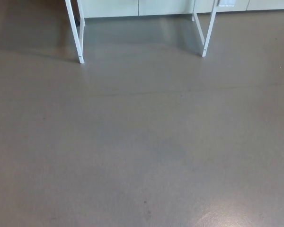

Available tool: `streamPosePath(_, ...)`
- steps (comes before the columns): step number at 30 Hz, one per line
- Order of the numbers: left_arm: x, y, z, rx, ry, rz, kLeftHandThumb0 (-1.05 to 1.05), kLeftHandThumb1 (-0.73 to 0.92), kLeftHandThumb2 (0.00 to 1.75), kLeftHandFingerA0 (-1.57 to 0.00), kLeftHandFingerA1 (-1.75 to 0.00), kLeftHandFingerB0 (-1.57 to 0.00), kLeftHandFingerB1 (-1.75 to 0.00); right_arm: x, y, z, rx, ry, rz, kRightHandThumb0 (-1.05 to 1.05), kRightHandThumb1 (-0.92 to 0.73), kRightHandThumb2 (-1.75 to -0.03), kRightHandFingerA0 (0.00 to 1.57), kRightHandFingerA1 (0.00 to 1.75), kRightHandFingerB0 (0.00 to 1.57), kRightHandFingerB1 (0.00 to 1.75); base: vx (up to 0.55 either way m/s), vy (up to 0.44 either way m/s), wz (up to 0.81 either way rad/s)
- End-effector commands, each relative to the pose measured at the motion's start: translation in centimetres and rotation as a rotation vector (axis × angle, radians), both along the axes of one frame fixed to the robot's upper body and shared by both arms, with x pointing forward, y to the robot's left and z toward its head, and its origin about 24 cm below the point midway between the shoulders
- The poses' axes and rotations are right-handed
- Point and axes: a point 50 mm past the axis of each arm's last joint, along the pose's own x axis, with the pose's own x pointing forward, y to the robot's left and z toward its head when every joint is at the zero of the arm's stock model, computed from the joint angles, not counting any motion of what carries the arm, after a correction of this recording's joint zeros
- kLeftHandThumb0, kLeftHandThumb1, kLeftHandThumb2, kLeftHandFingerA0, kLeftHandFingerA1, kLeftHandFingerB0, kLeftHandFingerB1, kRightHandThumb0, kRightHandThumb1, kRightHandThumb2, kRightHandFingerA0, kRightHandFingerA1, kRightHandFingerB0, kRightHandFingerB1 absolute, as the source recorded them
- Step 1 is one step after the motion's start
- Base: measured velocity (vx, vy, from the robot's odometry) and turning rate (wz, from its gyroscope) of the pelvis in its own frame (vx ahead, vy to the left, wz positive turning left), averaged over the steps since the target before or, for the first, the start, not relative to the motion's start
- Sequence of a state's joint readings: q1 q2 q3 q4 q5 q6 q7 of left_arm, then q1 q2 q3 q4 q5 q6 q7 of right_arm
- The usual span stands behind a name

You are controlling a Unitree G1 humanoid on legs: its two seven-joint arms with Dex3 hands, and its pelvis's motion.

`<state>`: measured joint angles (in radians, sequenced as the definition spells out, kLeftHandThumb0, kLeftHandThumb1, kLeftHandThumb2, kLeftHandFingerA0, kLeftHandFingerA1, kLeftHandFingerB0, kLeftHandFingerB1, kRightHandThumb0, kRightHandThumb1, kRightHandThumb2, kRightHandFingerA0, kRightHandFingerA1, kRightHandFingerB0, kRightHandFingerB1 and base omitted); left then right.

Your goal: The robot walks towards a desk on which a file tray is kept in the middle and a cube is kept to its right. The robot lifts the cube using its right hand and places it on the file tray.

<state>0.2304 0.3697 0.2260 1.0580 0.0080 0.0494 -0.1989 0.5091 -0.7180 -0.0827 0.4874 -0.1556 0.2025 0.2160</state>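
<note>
Looking down from the head view onto a smooth grey floor [142, 142], taking up nearly the whole picture. Seeing at 11 o'clock a white left leg frame [77, 38], slanting a little and touching down on the floor close to the upper edge, with a second thin bar just behind it. Seeing at 1 o'clock a matching white right leg frame [208, 33], built of two thin bars meeting at one foot on the floor. Making out at 12 o'clock, behind and between the two frames, a pale panelled wall base [137, 7] running along the top edge and split by a vertical seam. Noting a darker shadow [28, 33] lying on the floor at 10 o'clock, beside the left frame. Tracing a faint line [189, 90] crossing the floor towards 3 o'clock, just below the two feet. Picking up a soft patch of glare [227, 213] at 5 o'clock and a tiny dark speck [145, 202] near 6 o'clock. Finding the tabletop cut off above the upper edge, and so not being able to tell where the file tray or the cube is lying. Not being able to tell the state of the left robot hand or the right robot hand either, both lying outside the picture.
</note>
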Motion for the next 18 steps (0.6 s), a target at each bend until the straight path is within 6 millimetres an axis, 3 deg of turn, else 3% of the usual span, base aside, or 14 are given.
streamPosePath(1,0.5,0.3,0.2,-0.056,-0.07,0.004,-0.77,0.76,0.67,-0.23,-0.74,-0.12,-0.62,-0.9,0.1,0.1,0.014,0.088,-0.039,-0.84,-0.57,-0.92,0.32,0.57,0.08,0.34,0.0,0.0,0.0)
streamPosePath(2,0.5,0.2,0.1,-0.051,-0.064,0.022,-0.77,0.74,0.67,-0.22,-0.75,-0.12,-0.63,-0.8,0.0,0.3,0.015,0.102,-0.02,-0.81,-0.7,-0.63,0.37,0.5,0.13,0.24,0.0,0.0,0.0)
streamPosePath(4,0.5,0.5,0.1,-0.023,-0.044,0.02,-0.81,0.57,1.05,-0.21,-0.66,0.0,-0.54,-0.6,-0.3,0.3,0.035,0.139,-0.036,-0.38,-0.34,-0.97,0.07,0.5,0.0,0.48,0.0,0.0,0.0)
streamPosePath(5,0.2,0.6,0.2,-0.015,-0.037,-0.006,-0.78,0.83,0.66,-0.23,-0.7,-0.12,-0.58,-0.5,-0.5,0.2,0.055,0.121,-0.069,-0.82,-0.57,-0.88,0.15,0.47,0.06,0.32,0.0,0.0,0.0)
streamPosePath(6,0.1,0.9,0.3,-0.015,-0.041,0.001,-0.82,0.56,1.04,-0.27,-0.69,-0.05,-0.57,-0.6,-0.3,0.3,0.073,0.125,-0.038,-0.81,-0.58,-0.91,0.17,0.48,0.06,0.3,0.0,0.0,0.0)
streamPosePath(8,0.8,1.0,0.5,-0.019,-0.069,0.027,-0.82,0.56,1.07,-0.24,-0.68,-0.05,-0.58,-0.1,-0.4,-0.6,0.12,0.079,-0.126,-0.79,-0.65,-0.61,0.11,0.33,0.08,0.19,0.0,0.0,0.0)
streamPosePath(9,0.8,1.0,0.6,-0.018,-0.07,0.016,-0.84,0.56,1.06,-0.33,-0.73,-0.14,-0.61,-0.5,-0.5,-0.7,0.125,0.083,-0.132,-0.77,-0.52,-0.86,0.09,0.4,0.06,0.21,0.0,0.0,0.0)
streamPosePath(11,0.9,1.0,0.6,-0.02,-0.073,0.009,-0.84,0.56,1.06,-0.33,-0.73,-0.14,-0.61,-0.4,-0.6,-0.9,0.13,0.084,-0.133,-0.77,-0.52,-0.86,0.09,0.4,0.06,0.21,0.0,0.0,0.0)
streamPosePath(12,0.9,1.0,0.7,-0.02,-0.071,-0.003,-0.79,0.82,0.66,-0.25,-0.74,-0.13,-0.62,-0.4,-0.6,-0.9,0.123,0.102,-0.1,-0.82,-0.71,-0.61,0.15,0.37,0.04,0.2,0.0,0.0,0.0)
streamPosePath(13,1.0,1.0,0.7,-0.02,-0.069,-0.021,-0.79,0.82,0.66,-0.25,-0.74,-0.13,-0.62,-0.4,-0.6,-1.0,0.114,0.128,-0.05,-0.82,-0.71,-0.61,0.15,0.37,0.04,0.2,0.0,0.0,0.0)
streamPosePath(14,0.4,1.0,0.6,-0.039,-0.074,0.009,-0.88,0.56,1.04,-0.29,-0.72,-0.08,-0.59,-0.9,-0.4,-0.7,0.118,0.13,-0.098,-0.79,-0.7,-0.6,0.15,0.37,0.05,0.21,0.0,0.0,0.0)
streamPosePath(15,0.3,1.0,0.4,-0.049,-0.074,0.053,-0.51,0.47,1.09,-0.07,-0.59,0.0,-0.55,-1.3,-0.1,-0.8,0.118,0.11,-0.086,-0.84,-0.57,-0.99,0.12,0.49,0.02,0.19,0.0,0.0,0.0)
streamPosePath(17,0.3,1.0,0.5,-0.046,-0.071,0.011,-0.5,0.47,1.1,-0.1,-0.59,0.0,-0.55,-1.5,0.0,-0.7,0.113,0.104,-0.095,-0.9,-0.59,-0.91,0.15,0.46,0.04,0.22,0.0,0.0,0.0)
streamPosePath(18,0.1,1.0,0.5,-0.04,-0.043,-0.003,-0.84,0.8,0.64,-0.23,-0.72,-0.07,-0.59,-1.8,0.2,-0.6,0.122,0.113,-0.095,-0.87,-0.59,-0.9,0.15,0.46,0.04,0.22,0.0,0.0,0.0)
